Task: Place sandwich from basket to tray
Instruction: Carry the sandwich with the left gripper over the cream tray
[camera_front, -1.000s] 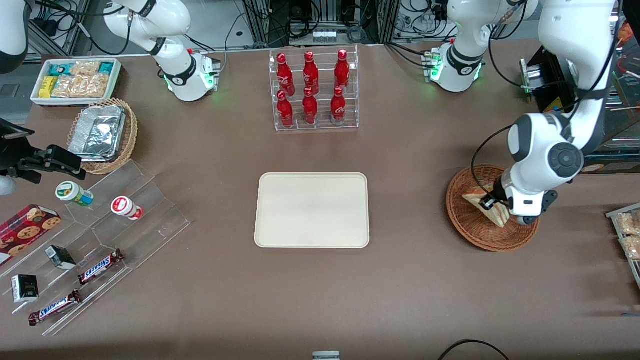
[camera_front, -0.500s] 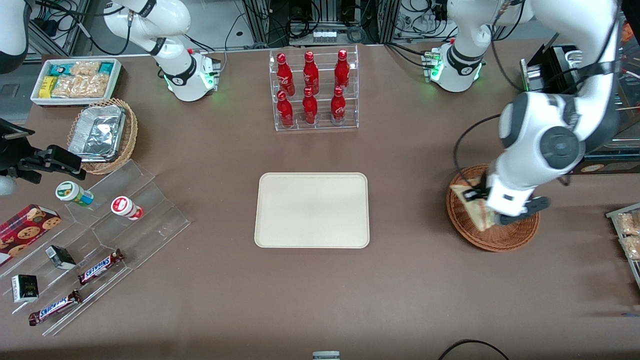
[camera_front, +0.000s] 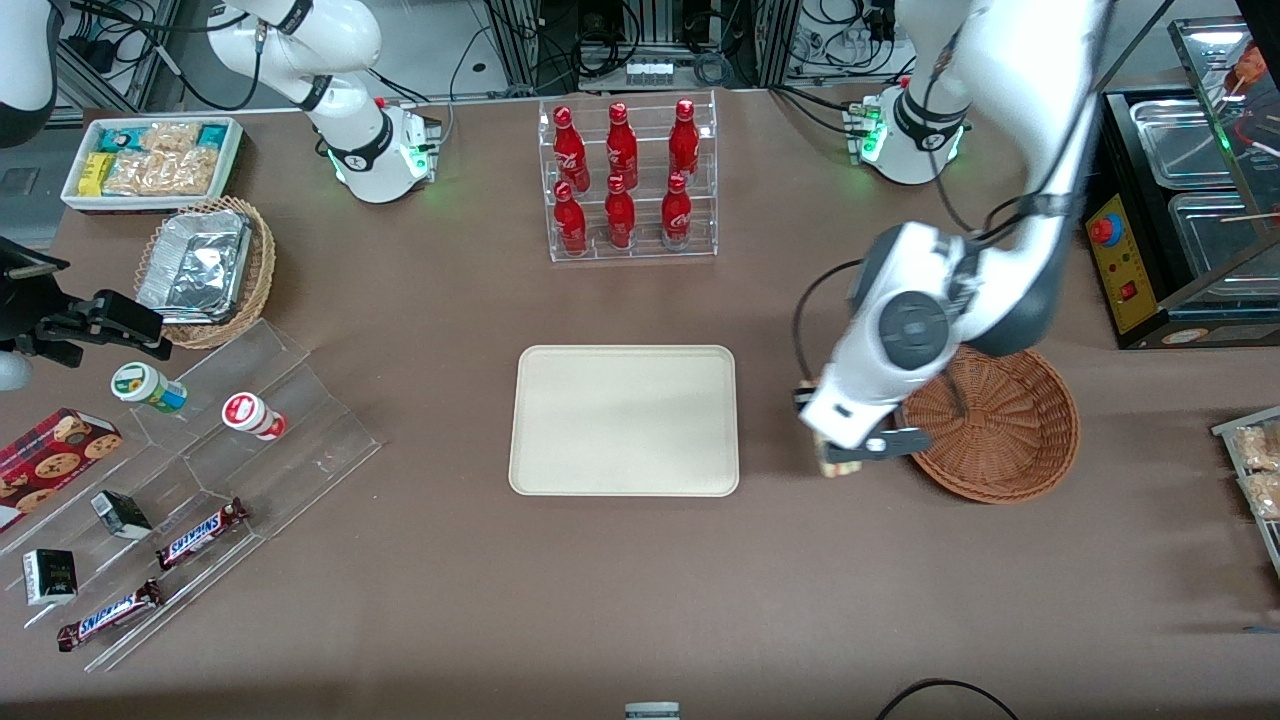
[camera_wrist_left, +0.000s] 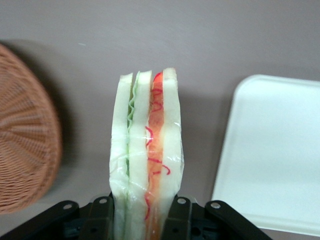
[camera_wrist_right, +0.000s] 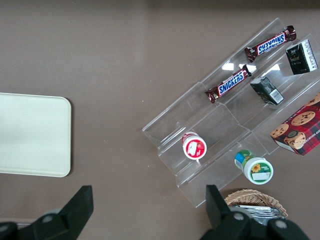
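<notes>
Left gripper, fingers clamped on the pale triangular sandwich, has lifted it from the round reddish-brown wicker basket, now empty, and carries it toward the cream-white rectangular tray at the basket's nine o'clock.

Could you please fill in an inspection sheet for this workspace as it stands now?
Surface: brown table, no spills seen.
Job's things: sandwich held in the air between basket and tray; neither holds anything.
Clutter: cola bottle rack, Snickers bars, foil container, snack bin.
Grippers: gripper shut on the sandwich, over bare table.
Cables: black cable at the table edge nearest the camera.
Surroundings: steel pans toward the working arm's end.
</notes>
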